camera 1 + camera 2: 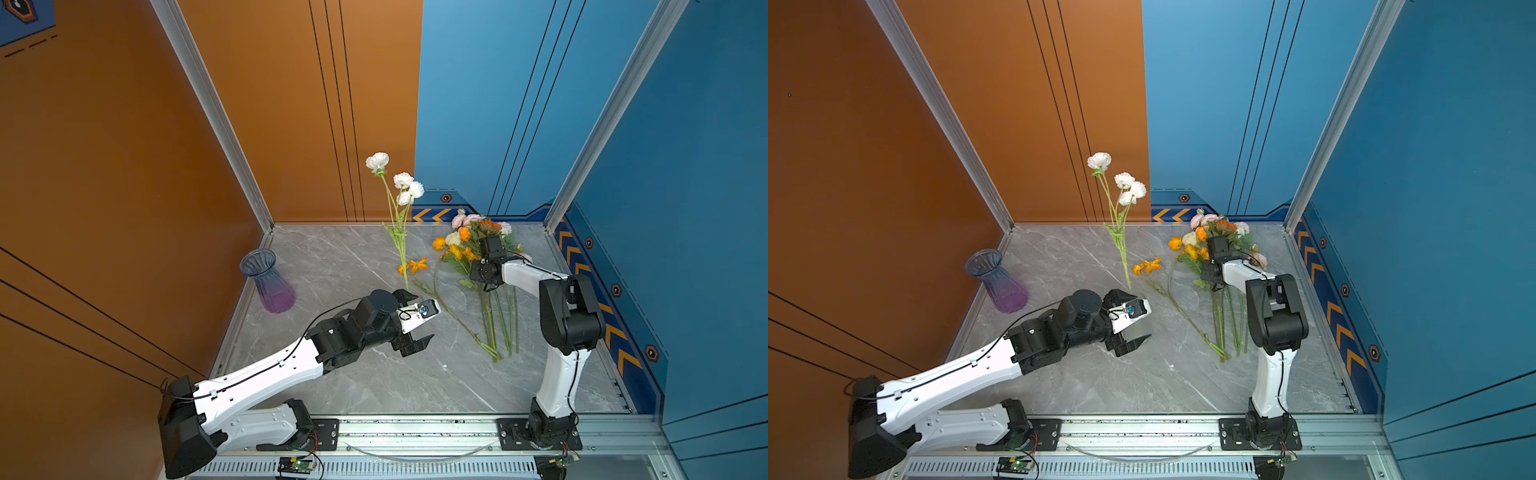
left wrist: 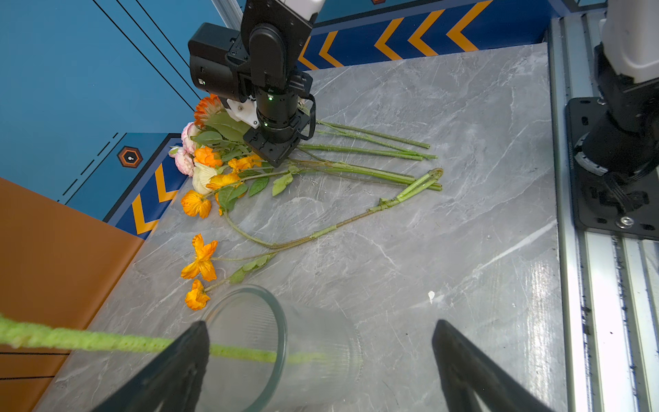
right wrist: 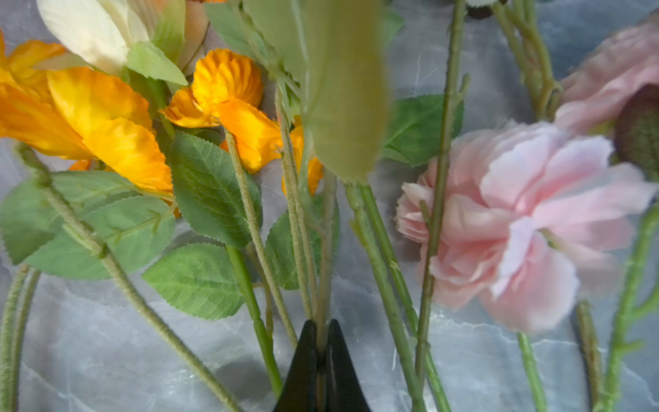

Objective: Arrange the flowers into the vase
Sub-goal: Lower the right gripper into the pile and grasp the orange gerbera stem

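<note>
**Location.** The flowers [image 1: 457, 251] lay in a loose pile on the right of the table [image 1: 353, 374], with blooms toward the back wall and bare stem ends toward the rail. A white-bloomed stem [image 1: 400, 232] was already seated in the clear vase [image 2: 284, 335]. A loose orange flower [image 1: 417, 265] lay between pile and vase. In the left wrist view its long stem ran to the pile's stem ends and lay against them.

**Grip.** The right gripper [image 3: 322, 326] was clamped, jaws together, on one thin pinched stem [image 3: 326, 249] in the leafy stretch below the blooms. The step in hand was judged to be the pick-up of this stem.

**Procedure.**
1. The lift called for a slow, straight rise, because neighbouring stems and leaves crossed close on both sides and could be dragged along.
2. The grip sat near the bloom end, so the long tail would probably swing. The tail needed to settle before travel.
3. The stem end had to enter the mouth first, beside the white-bloomed stem.

**Receiving side.** The clear vase sat between the jaws of the left gripper [image 2: 321, 323], which stood wide apart and did not clamp it. Its mouth faced the far jaw and it looked tipped, though its true tilt could not be told. Steadying it first was advisable.

The purple vase [image 1: 270, 286] stood well apart by the orange wall, with no stem in it.
</note>
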You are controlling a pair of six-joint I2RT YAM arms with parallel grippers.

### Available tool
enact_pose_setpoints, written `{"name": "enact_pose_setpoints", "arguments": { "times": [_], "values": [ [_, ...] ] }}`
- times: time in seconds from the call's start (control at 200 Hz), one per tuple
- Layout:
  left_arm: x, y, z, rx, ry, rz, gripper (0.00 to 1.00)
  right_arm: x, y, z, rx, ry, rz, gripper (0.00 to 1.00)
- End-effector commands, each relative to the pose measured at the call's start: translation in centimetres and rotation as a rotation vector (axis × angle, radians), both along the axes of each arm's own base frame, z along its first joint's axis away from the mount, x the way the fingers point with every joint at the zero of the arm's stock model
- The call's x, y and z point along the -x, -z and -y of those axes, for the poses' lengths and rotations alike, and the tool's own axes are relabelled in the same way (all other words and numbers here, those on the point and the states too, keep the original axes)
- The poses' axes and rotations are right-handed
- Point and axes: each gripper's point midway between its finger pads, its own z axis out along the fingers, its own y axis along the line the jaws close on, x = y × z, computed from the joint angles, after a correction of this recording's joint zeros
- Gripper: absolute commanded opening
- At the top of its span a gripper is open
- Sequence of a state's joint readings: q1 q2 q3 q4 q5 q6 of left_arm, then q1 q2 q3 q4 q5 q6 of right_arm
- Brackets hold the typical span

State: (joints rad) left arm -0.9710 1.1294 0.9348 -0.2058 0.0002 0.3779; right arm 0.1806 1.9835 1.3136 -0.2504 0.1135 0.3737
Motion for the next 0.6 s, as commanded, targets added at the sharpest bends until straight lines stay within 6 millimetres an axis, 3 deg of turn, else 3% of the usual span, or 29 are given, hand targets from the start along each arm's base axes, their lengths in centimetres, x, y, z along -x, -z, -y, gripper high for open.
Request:
{"name": "enact_pose_setpoints", "arguments": {
  "times": [0.0, 0.19, 0.39, 0.591],
  "values": [
    [0.5, 0.5, -0.1, -0.021, 0.013, 0.001, 0.98, 0.2, -2.8, 0.4, 0.043, -0.002, 0.030, 0.00],
    [0.3, 0.2, -0.4, -0.023, 0.006, 0.013, 0.98, 1.1, -5.3, 0.8, 0.066, -0.002, 0.062, 0.00],
    [0.1, 0.1, -0.6, -0.023, 0.000, 0.011, 0.98, 2.5, -7.5, -0.4, -0.077, -0.042, 0.032, 0.00],
    [0.0, -0.2, -0.9, -0.018, -0.003, 0.021, 0.98, 3.8, -9.5, 0.0, -0.118, -0.052, 0.029, 0.00]
  ]
}}
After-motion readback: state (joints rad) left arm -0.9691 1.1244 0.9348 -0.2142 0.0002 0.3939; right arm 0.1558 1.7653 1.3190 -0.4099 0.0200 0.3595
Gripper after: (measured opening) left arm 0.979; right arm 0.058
